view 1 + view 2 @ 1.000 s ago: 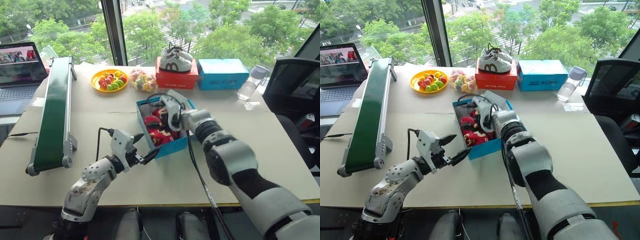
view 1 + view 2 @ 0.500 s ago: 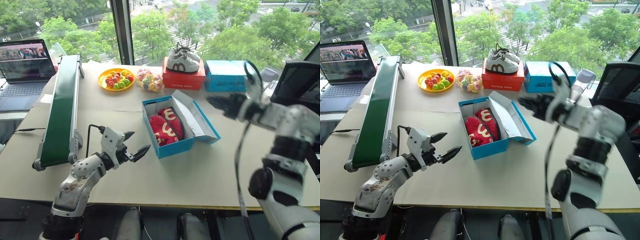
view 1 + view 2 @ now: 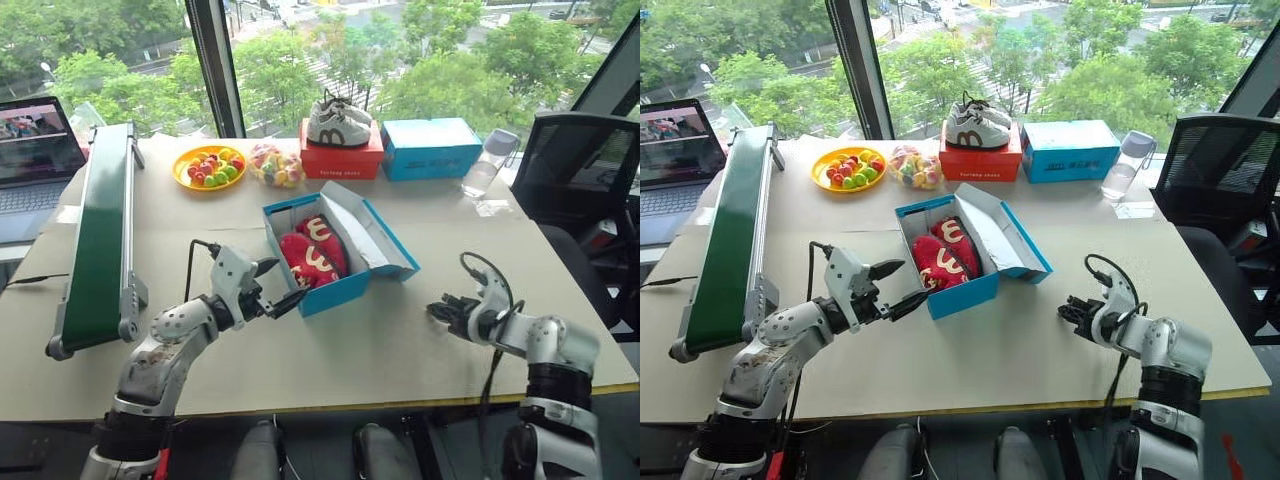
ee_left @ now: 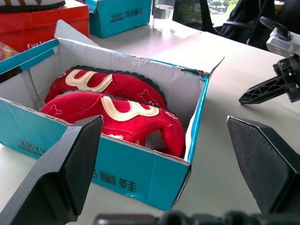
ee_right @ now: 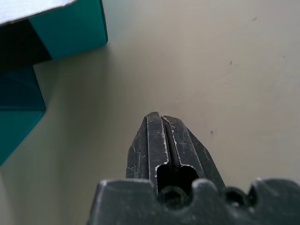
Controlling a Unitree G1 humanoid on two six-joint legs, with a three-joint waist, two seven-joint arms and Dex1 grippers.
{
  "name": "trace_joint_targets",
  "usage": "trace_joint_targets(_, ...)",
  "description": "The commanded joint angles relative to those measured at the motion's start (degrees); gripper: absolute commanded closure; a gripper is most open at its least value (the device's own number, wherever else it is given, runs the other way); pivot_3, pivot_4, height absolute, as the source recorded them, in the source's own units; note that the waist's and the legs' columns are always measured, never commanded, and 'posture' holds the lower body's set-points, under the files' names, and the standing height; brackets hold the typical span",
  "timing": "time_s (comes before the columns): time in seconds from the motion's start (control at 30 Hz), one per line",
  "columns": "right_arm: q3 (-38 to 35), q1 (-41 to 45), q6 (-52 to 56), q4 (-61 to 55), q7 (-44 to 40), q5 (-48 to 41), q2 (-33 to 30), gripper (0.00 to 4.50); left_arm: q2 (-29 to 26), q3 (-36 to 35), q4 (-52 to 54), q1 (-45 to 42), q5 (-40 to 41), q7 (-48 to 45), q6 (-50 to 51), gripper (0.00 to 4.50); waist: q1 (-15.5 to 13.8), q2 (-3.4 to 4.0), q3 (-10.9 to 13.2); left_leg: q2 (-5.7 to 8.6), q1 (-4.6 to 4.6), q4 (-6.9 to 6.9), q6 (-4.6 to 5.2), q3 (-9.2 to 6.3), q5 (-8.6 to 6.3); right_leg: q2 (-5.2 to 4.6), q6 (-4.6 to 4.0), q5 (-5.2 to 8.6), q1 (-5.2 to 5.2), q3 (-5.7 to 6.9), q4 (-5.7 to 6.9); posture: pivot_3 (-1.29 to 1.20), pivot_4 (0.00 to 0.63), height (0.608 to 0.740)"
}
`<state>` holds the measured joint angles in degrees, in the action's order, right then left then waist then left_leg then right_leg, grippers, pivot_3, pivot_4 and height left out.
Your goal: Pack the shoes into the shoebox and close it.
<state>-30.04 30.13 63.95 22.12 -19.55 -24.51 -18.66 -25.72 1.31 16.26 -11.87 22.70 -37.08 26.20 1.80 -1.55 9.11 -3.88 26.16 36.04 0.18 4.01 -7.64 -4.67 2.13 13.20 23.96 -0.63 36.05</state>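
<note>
Both shoes (image 3: 312, 250) lie in the box (image 3: 330, 292) mid-table, lid (image 3: 372, 232) open. My left pincer (image 3: 275, 285) gapes empty beside it; my right pincer (image 3: 445, 312) is closed, empty. A careless lid push could slide the box.

laptop (image 3: 35, 150): open, way off past the left claw's outer side
conveyor (image 3: 98, 235): green belt, just outside the left claw
yellow plate (image 3: 208, 166): piled with coloured balls, far ahead
red box (image 3: 341, 160): white sneakers (image 3: 338, 124) on top
plain blue box (image 3: 432, 148): beside the red one
bottle (image 3: 487, 163): clear, far ahead of the right claw
</note>
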Motion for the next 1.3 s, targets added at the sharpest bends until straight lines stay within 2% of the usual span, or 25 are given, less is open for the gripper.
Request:
trace_joint_targets(0.03, -2.34, 2.63, -6.24, 9.52, 3.42, -0.69, 2.32, 4.41, -0.06, -0.09, 0.93, -0.83, -0.15, -0.44, -1.15, 0.0, 0.15, -0.1, -0.07, -0.01, 0.0, 0.01, 0.0, 0.0, 0.0, 0.01, -0.03, -0.01, 0.0, -0.02, -0.01, 0.0, 0.15, 0.74)
trace_joint_targets(0.2, -7.36, 8.34, -11.18, 22.84, 6.29, -4.41, 5.57, 4.41, 0.18, -0.11, 1.07, -0.92, -0.36, -0.26, -1.21, 0.0, 1.24, -0.82, -0.51, -0.12, -0.15, -0.01, -0.08, -0.02, -0.05, 0.22, -0.35, -0.12, 0.0, -0.2, -0.05, 0.0, 0.15, 0.74)
trace_joint_targets(0.33, -7.45, 10.15, -10.55, 25.27, 7.02, -5.89, 6.46, 4.41, 0.01, -0.67, 1.55, -0.85, -0.34, -0.05, -1.1, 0.0, 2.14, -1.06, -0.66, -0.18, -0.37, -0.08, -0.43, -0.08, -0.27, 0.26, -0.41, -0.14, -0.13, -0.19, -0.04, 0.0, 0.15, 0.74)
trace_joint_targets(0.43, -5.3, 8.77, -3.51, 18.21, 6.0, -7.91, 7.52, 4.41, -0.28, -1.18, 2.05, -0.34, -0.44, 0.25, -1.12, 0.0, 2.34, -1.06, -0.66, -0.18, -0.47, -0.18, -0.44, -0.08, -0.27, 0.27, -0.45, -0.13, -0.12, -0.23, -0.03, 0.0, 0.15, 0.74)
trace_joint_targets(0.57, -5.24, 6.59, 5.25, 6.96, 9.02, -11.85, 10.84, 4.41, -0.6, -1.69, 2.62, 0.37, -0.39, 0.47, -1.08, 0.0, 2.29, -1.04, -0.66, -0.21, -0.44, -0.36, -0.41, -0.11, -0.26, 0.35, -0.71, -0.23, 0.1, -0.31, 0.12, 0.0, 0.15, 0.74)
trace_joint_targets(0.73, -5.39, 6.13, 8.99, -0.28, 12.5, -13.87, 15.29, 4.41, -0.55, -1.89, 3.55, 0.91, -0.23, 1.03, -0.75, 0.0, 1.88, -0.89, -0.57, -0.19, -0.39, -0.7, -0.04, -0.11, -0.03, 0.38, -0.74, -0.25, 0.28, -0.31, 0.12, 0.0, 0.15, 0.74)
trace_joint_targets(0.9, -5.68, 8.6, -5.91, 13.86, 11.94, -9.83, 13.01, 4.41, -0.38, -2.02, 4.39, 1.22, -0.16, 1.71, -0.46, 0.0, 0.76, -0.89, -0.57, -0.07, -0.3, -0.74, -0.03, -0.08, -0.02, 0.29, -0.58, -0.15, 0.21, -0.29, -0.04, 0.0, 0.15, 0.74)
trace_joint_targets(1.1, -8.78, 12.73, -19.84, 29.54, 10.25, -10.9, 9.49, 4.41, -0.8, -2.44, 5.26, 1.18, 0.06, 2.04, -0.03, 0.0, 0.77, -1.07, -0.69, -0.09, -0.63, -0.74, -0.44, -0.05, -0.27, 0.26, -0.62, 0.06, -0.12, -0.27, -0.2, 0.0, 0.15, 0.74)
trace_joint_targets(1.3, -13.0, 16.26, -25.46, 39.17, 4.73, -16.2, 8.05, 4.41, -0.88, -2.34, 5.63, 1.21, 0.12, 2.27, 0.09, 0.0, 0.83, -1.14, -0.74, -0.15, -1.02, -0.77, -0.56, -0.12, -0.35, 0.23, -0.64, 0.02, -0.4, -0.16, -0.55, 0.0, 0.15, 0.74)
